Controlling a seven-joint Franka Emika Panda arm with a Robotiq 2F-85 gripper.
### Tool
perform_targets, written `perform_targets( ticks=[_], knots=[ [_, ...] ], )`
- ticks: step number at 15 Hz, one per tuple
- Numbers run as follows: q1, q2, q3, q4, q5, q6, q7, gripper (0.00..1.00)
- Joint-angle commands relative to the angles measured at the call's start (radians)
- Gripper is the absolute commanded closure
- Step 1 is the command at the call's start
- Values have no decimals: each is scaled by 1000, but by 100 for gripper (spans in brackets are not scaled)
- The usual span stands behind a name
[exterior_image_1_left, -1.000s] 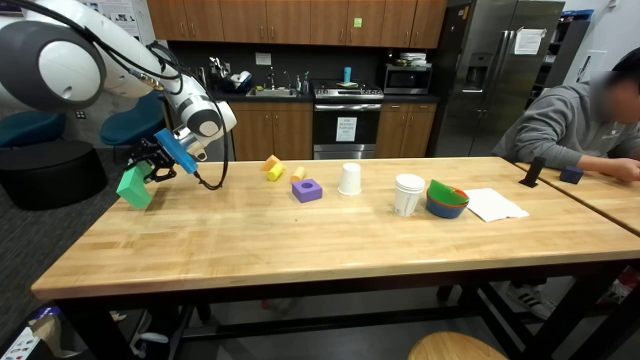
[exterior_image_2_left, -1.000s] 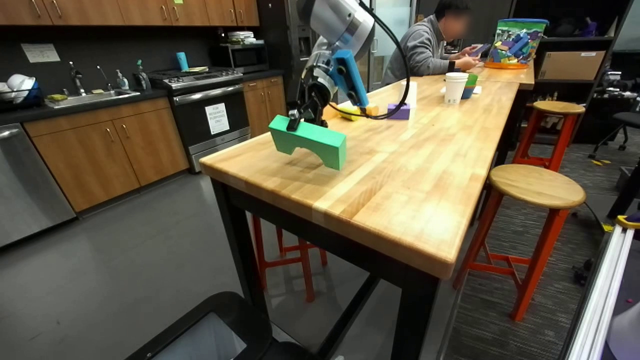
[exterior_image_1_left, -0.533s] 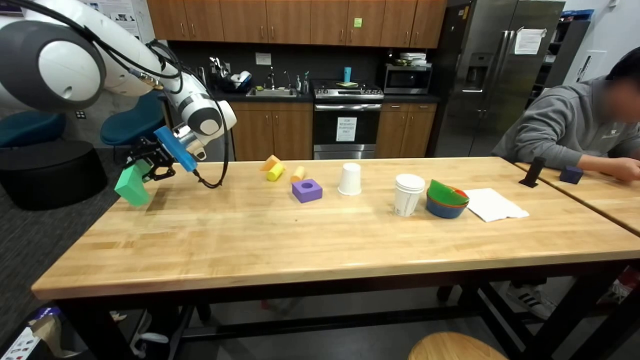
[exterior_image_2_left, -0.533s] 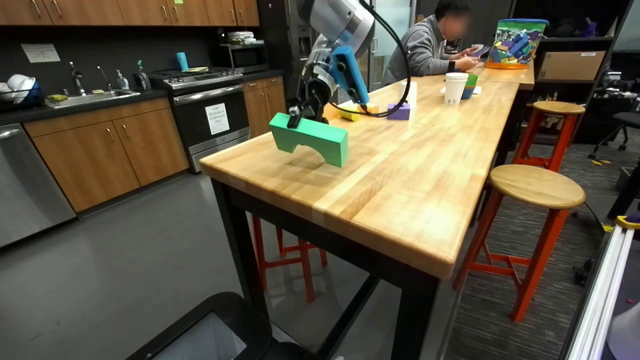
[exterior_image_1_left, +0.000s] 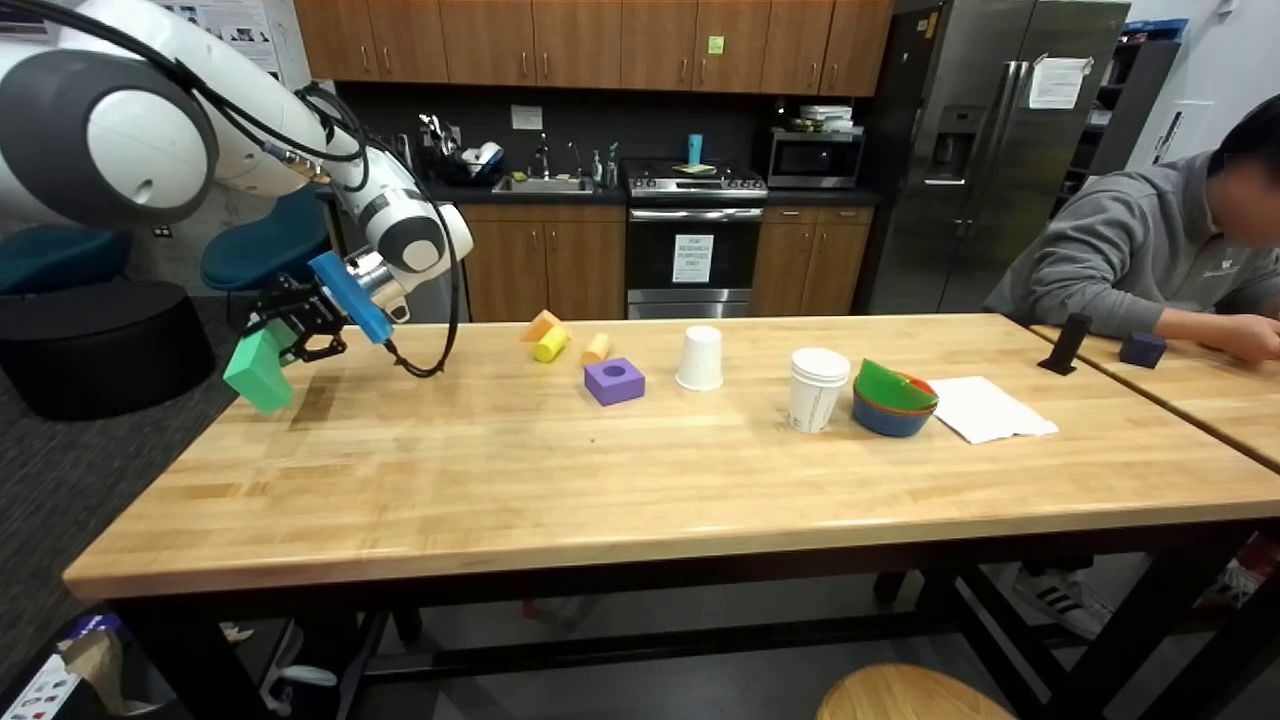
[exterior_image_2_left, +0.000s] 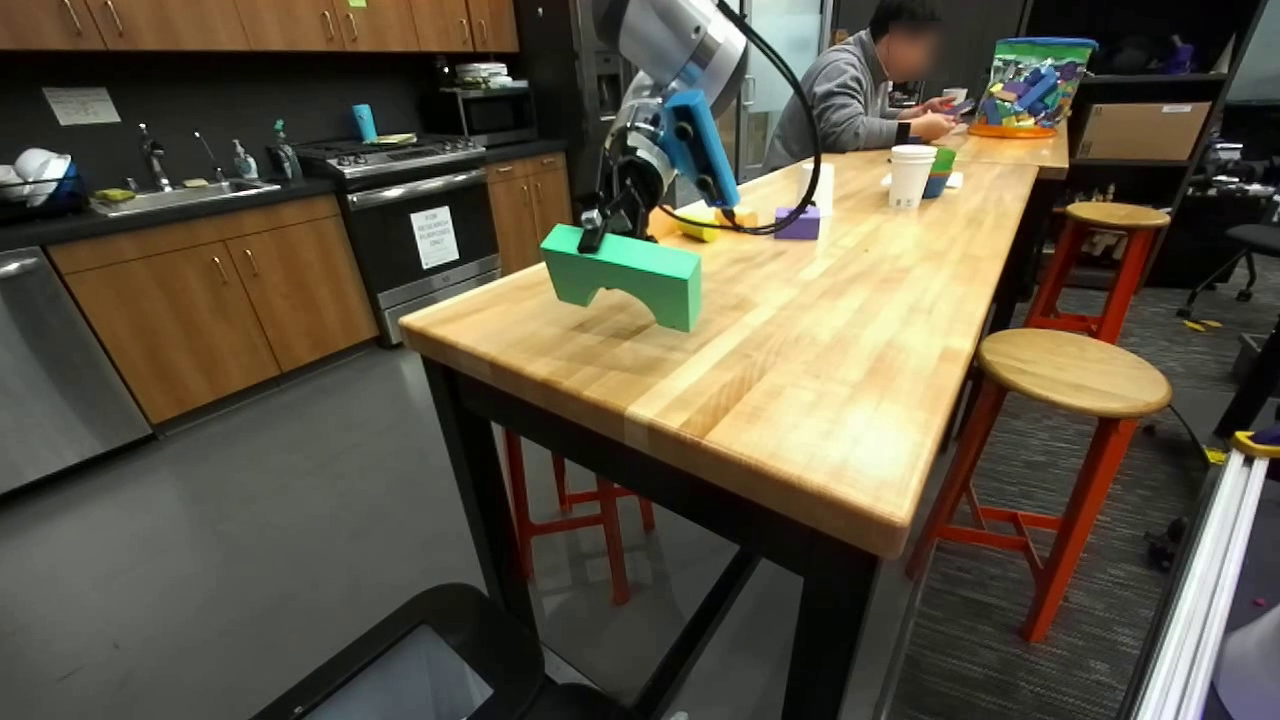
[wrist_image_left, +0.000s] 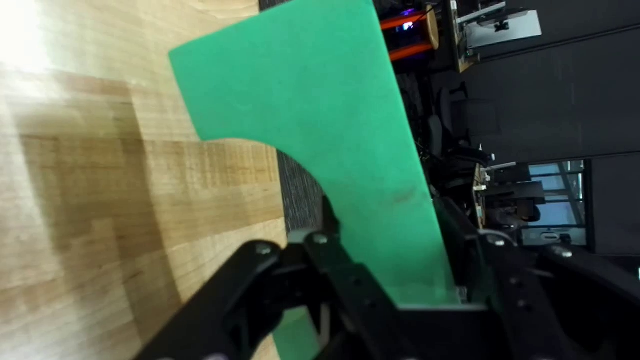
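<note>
A green arch-shaped block (exterior_image_2_left: 650, 275) hangs just above the near end of the table, its shadow on the wood beneath it. My gripper (wrist_image_left: 387, 215) is shut on the block, with a black finger on either side of its thick bar. In the wrist view the green block (wrist_image_left: 320, 110) fills the middle and its curved cut-out faces the left. An exterior view shows the same block (exterior_image_1_left: 258, 370) tilted at the table's far left corner. Part of the block is covered by the fingers.
On the wooden table (exterior_image_1_left: 600, 480) lie a purple block with a hole (exterior_image_1_left: 614, 382), a yellow cylinder (exterior_image_1_left: 550, 344) and orange pieces. Farther along stand an upturned white cup (exterior_image_1_left: 700, 358), stacked cups (exterior_image_1_left: 816, 390), bowls (exterior_image_1_left: 890, 412) and paper. A person (exterior_image_2_left: 850, 95) sits beyond.
The green block has risen slightly in my grip. It has also shifted a little, leftward in an exterior view and rightward in another. The objects on the table stay where they were.
</note>
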Motion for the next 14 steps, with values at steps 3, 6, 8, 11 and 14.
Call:
perform_targets(
  ticks=[3, 6, 8, 11, 14],
  knots=[
    [-1, 24, -2, 36, 0, -42, 29, 76],
    [-1, 36, -1, 43, 0, -46, 27, 76],
    [-2, 43, -1, 48, -1, -48, 27, 76],
    [-2, 52, -1, 51, -2, -50, 28, 76],
    [1, 57, -2, 52, -3, -46, 29, 76]
  ],
)
